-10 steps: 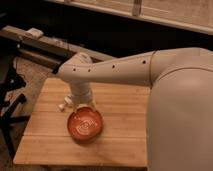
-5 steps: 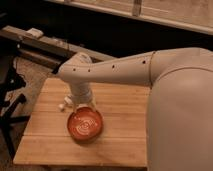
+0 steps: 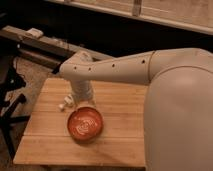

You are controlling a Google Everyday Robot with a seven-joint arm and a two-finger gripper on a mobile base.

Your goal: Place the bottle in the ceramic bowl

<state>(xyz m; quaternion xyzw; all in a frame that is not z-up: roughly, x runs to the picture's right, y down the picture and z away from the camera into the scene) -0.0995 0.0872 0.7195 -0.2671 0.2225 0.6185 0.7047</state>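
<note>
Observed from beside the table point(image 3: 120, 145): a slatted wooden top, light in colour, carrying the items below.

Arm: the large pale arm reaches in from the right, crosses above the far half of the table, and turns downward at its wrist over the left-centre of the boards.

Claw point(image 3: 75, 101): at the lower end of that wrist, well above the table surface, just behind the far-left rim of the ceramic bowl. The wrist housing covers most of it. The claw is partly open and pinches nothing.

Ceramic bowl point(image 3: 85, 123): orange-red, round and shallow, with a pale swirl inside. It sits upright on the table, left of centre, toward the near side. Nothing is visible inside it.

Bottle point(image 3: 62, 106): a tiny whitish item lying on the boards, just left of the claw and beside the bowl's far-left rim, outside the bowl. I cannot tell whether it touches the claw.

Surroundings: a dark stand point(image 3: 12, 100) is on the floor at the table's left. A long dark bench point(image 3: 50, 47) runs behind.
</note>
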